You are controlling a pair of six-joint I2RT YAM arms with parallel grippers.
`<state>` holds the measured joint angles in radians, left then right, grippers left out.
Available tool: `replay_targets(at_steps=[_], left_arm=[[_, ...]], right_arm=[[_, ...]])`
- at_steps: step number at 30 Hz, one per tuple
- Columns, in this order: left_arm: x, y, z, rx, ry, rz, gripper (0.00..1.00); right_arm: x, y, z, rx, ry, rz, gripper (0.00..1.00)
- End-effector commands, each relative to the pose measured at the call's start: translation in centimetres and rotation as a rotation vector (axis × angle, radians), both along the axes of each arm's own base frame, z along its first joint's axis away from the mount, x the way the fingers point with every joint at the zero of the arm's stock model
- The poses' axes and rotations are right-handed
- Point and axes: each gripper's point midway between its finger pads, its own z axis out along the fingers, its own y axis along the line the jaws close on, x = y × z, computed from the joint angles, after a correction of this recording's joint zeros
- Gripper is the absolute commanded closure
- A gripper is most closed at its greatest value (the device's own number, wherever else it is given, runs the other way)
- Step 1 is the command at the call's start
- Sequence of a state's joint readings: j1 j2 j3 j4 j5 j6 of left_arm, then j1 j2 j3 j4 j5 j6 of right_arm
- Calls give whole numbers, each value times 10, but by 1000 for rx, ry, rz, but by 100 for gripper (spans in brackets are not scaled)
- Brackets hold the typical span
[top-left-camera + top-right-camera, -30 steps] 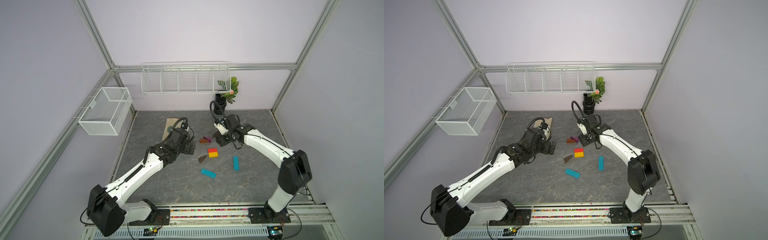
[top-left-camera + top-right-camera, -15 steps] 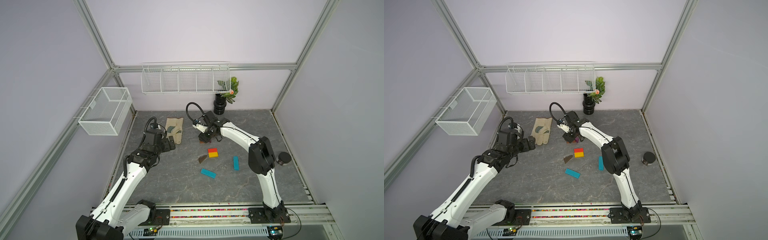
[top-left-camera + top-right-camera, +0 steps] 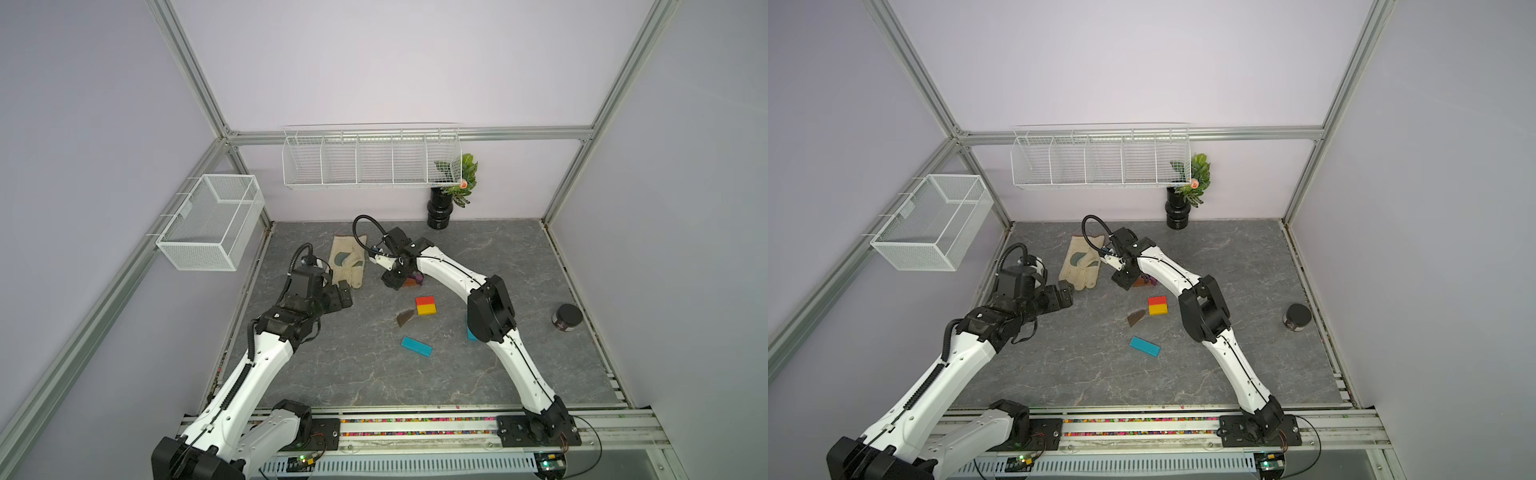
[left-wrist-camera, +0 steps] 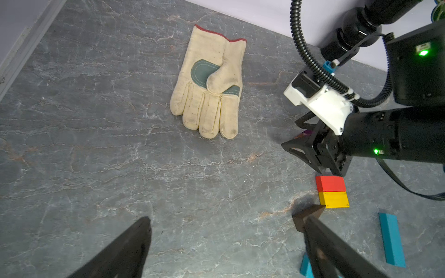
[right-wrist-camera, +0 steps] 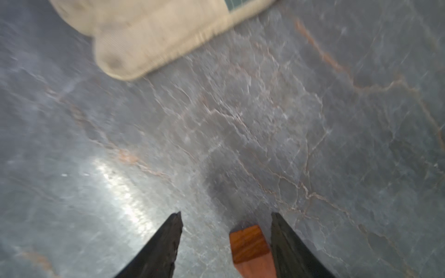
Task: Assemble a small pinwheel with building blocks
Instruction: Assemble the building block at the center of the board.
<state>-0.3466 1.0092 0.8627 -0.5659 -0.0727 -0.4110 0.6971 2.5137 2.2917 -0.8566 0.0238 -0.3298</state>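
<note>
The right arm has swung toward the work glove (image 3: 347, 259) since a second ago. Right gripper (image 5: 226, 214), jaws apart, hovers just left of an orange-brown wedge (image 5: 250, 248). Left gripper (image 4: 226, 217) gapes wide. Red-and-yellow square (image 3: 426, 305) lies mid-table, dark wedge (image 3: 405, 318) at its corner, teal bar (image 3: 416, 347) nearby.

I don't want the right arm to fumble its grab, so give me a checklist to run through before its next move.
1. Brown wedge inside the right end effector: not ok, it lies just to the right.
2. Grip closed on that wedge: not ok, jaws stand apart.
3. Left end effector open and empty: ok.
4. Red-and-yellow centre blocks touching: ok.
5. Glove clear of the wedge: ok.
6. Wedge lying flat: cannot tell, blurred view.
</note>
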Motion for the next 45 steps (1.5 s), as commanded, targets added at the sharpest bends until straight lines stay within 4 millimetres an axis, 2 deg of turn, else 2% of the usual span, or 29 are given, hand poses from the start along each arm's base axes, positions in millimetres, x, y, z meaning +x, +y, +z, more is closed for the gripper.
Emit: replay_targets(at_steps=[1, 7, 13, 18, 24, 27, 30, 37, 45], left_arm=[[1, -3, 5, -49, -22, 6, 0], [3, -2, 4, -26, -14, 4, 0], [4, -3, 1, -38, -4, 8, 0], [4, -6, -6, -60, 8, 12, 0], [5, -8, -12, -62, 27, 5, 0], [5, -9, -14, -62, 37, 3, 0], [5, -9, -17, -59, 47, 2, 0], [2, -9, -21, -58, 64, -2, 0], [-4, -7, -23, -53, 76, -3, 0]], right_arm=[[7, -16, -10, -47, 15, -41, 38], [9, -31, -22, -76, 52, -71, 43], [9, -47, -25, -91, 79, -132, 56], [14, -69, -30, -125, 119, -243, 65], [20, -101, -42, -159, 178, -363, 68], [20, -110, -45, -161, 204, -398, 68], [18, -104, -41, -147, 202, -382, 71], [6, -70, -31, -117, 187, -329, 78], [-9, -53, -39, -105, 222, -349, 78]])
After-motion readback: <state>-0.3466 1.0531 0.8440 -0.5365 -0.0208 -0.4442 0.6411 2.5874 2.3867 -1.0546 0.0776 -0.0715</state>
